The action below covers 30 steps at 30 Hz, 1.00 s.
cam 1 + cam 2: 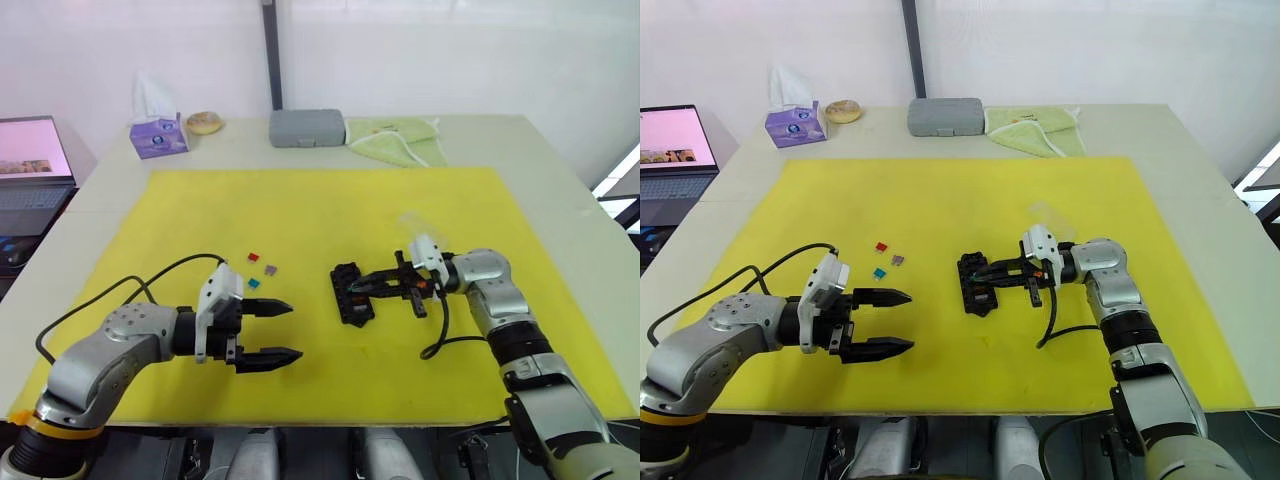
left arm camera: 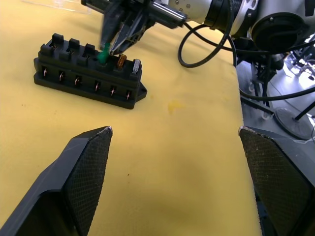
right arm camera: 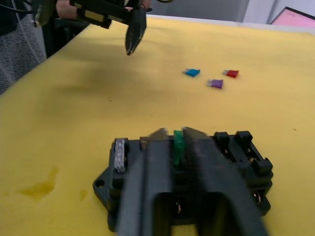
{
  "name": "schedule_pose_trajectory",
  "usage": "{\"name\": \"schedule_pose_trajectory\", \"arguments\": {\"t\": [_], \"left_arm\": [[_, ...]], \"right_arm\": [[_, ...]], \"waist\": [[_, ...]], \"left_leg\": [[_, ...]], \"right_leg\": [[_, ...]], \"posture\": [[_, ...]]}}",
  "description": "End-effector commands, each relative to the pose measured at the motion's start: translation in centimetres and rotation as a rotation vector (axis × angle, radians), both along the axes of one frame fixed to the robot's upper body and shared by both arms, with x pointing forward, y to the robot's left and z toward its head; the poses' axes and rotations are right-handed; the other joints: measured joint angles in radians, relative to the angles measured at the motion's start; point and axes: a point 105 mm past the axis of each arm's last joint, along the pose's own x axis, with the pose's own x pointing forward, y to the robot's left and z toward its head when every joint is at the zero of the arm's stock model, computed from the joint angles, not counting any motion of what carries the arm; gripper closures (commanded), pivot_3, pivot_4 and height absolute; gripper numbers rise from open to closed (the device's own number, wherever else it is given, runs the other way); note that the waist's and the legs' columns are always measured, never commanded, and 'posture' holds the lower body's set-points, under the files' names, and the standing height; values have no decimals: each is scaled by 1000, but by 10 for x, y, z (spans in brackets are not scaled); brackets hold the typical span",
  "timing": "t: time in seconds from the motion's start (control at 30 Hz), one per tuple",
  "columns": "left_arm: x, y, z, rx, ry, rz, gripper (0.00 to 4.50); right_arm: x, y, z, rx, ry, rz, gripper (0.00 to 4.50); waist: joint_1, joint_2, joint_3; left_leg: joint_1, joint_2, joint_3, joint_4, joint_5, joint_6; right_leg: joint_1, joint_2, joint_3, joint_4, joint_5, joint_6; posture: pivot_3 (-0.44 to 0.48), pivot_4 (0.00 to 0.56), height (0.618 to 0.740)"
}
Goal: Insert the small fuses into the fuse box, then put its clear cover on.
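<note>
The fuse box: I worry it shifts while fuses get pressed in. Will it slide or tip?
The fuse box looks small and light, lying loose on the yellow mat, so it may slide. It sits low and wide, so tipping seems unlikely. The right gripper presses the green fuse downward.

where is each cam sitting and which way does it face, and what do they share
Left and right eye views: on the head, looking forward and down over the yellow mat; both arms show.
Left wrist view: on the left wrist, along the open left gripper, toward the black rectangular fuse box.
Right wrist view: on the right wrist, along the right gripper, shut on the green fuse over the box; three loose fuses beyond.
Shared: both wrist views show the fuse box and green fuse.
</note>
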Motion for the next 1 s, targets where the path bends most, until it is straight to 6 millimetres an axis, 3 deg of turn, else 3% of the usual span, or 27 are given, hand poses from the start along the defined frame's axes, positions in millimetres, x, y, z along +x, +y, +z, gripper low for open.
{"name": "schedule_pose_trajectory", "arguments": {"t": [0.03, 0.43, 0.67, 0.77, 0.83, 1.0], "left_arm": [[-1, -2, 7, -4, -38, -20, 124], [3, 0, 7, -1, -39, -16, 124], [15, 16, 13, 26, -60, 30, 124], [18, 22, 17, 38, -66, 34, 124], [20, 24, 19, 43, -70, 31, 124], [21, 21, 21, 45, -80, 19, 124]], "right_arm": [[-1, -3, 9, 27, -23, -5, 2652], [-6, -3, 30, 65, -42, 5, 2652], [-11, -1, 53, 114, 0, -36, 2652], [-14, -2, 51, 106, 17, -58, 3552], [-15, -2, 48, 99, 27, -71, 4477], [-18, 1, 34, 76, 45, -81, 4477]], "waist": [[-1, 0, 0], [0, 0, 0], [0, 0, 0], [1, 0, 0], [2, 0, 0], [0, 0, 0]], "left_leg": [[0, 0, 0, 0, 0, 0], [0, 0, 0, 0, 0, 0], [0, 0, 0, 0, 0, 0], [0, 0, -1, 0, 0, 0], [-1, 0, 0, 0, 0, 0], [-1, 0, 0, -1, 0, 0]], "right_leg": [[0, 0, 0, 0, 0, 0], [0, 0, 0, 0, 0, 0], [-1, 0, 0, 0, 0, 0], [-1, 0, 0, 0, 0, 0], [-1, 0, 0, -1, 0, 0], [-1, 0, 0, -1, 0, 0]], "posture": [[0, 150, 740], [0, 150, 740], [0, 150, 740], [0, 150, 740], [0, 150, 740], [0, 150, 740]]}}
